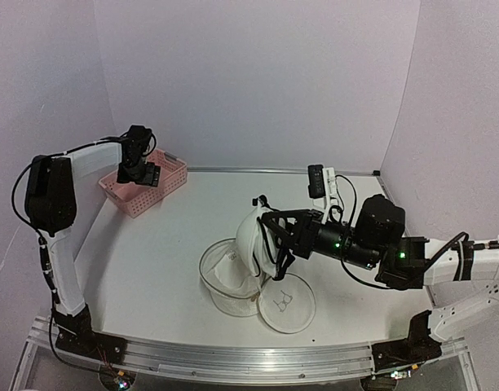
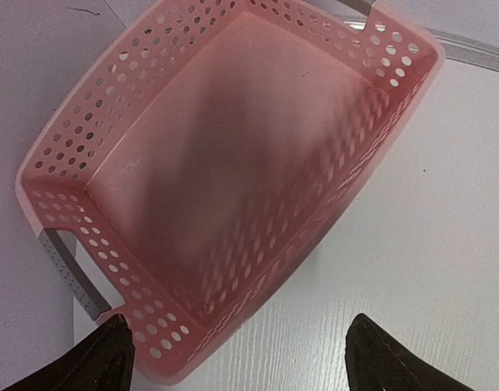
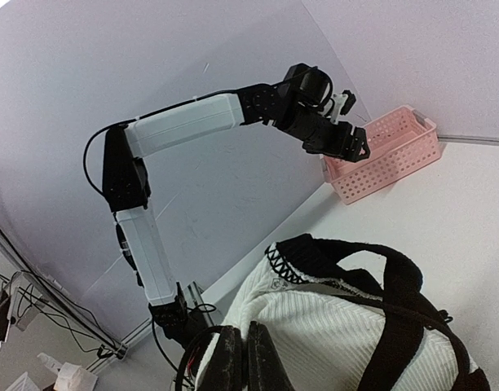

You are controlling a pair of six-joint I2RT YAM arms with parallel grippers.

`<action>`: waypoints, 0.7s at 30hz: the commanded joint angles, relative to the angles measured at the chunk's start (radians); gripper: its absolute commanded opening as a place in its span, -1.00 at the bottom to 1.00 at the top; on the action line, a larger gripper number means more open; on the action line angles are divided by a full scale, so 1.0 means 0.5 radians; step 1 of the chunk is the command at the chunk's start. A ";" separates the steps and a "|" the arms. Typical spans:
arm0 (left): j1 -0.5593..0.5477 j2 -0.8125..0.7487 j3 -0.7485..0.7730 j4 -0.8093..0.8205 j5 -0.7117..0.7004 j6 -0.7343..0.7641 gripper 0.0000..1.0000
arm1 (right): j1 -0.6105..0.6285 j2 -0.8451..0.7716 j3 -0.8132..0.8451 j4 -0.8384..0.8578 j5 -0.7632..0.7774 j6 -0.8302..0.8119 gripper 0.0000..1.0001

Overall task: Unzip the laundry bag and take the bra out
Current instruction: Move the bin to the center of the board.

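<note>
Right fingers (image 3: pixel 233 362) gripping white dark-edged bra (image 3: pixel 339 326), grip showing in wrist and top views | left fingers (image 2: pixel 103 362) gaping over ten-o'clock pink slotted basket (image 2: pixel 70 147)

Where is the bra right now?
In the top view, the bra hangs from the right claw near the middle of the table, just above the open laundry bag.

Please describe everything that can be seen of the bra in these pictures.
The bra is white, made of soft fabric that looks ribbed, with black edging and black straps. A black zigzag stitch runs along one edge. It is outside the laundry bag, held up in the air and hanging above the bag's open bowl. The right gripper holds it, with its fingers closed on the fabric. Whether its lower end touches the bag cannot be told.
</note>
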 commanded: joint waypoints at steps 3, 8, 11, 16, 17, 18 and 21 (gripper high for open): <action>0.032 0.171 0.196 0.002 0.189 0.069 0.75 | -0.008 -0.014 0.030 0.104 -0.057 0.005 -1.00; 0.062 0.262 0.247 0.003 0.225 0.064 0.58 | -0.007 -0.020 0.024 0.105 -0.052 0.002 -1.00; 0.064 0.294 0.262 0.001 0.220 0.057 0.50 | -0.006 -0.016 0.025 0.105 -0.050 0.000 -1.00; 0.063 0.313 0.257 0.002 0.242 0.054 0.29 | -0.008 0.004 0.039 0.105 -0.059 0.003 -1.00; 0.063 0.312 0.250 0.003 0.248 0.047 0.21 | -0.008 0.006 0.039 0.105 -0.059 0.002 -1.00; 0.064 0.309 0.246 0.002 0.261 0.040 0.15 | -0.006 0.009 0.039 0.104 -0.059 0.003 -1.00; 0.064 0.292 0.222 0.003 0.284 0.021 0.02 | -0.008 0.016 0.039 0.107 -0.056 0.006 -1.00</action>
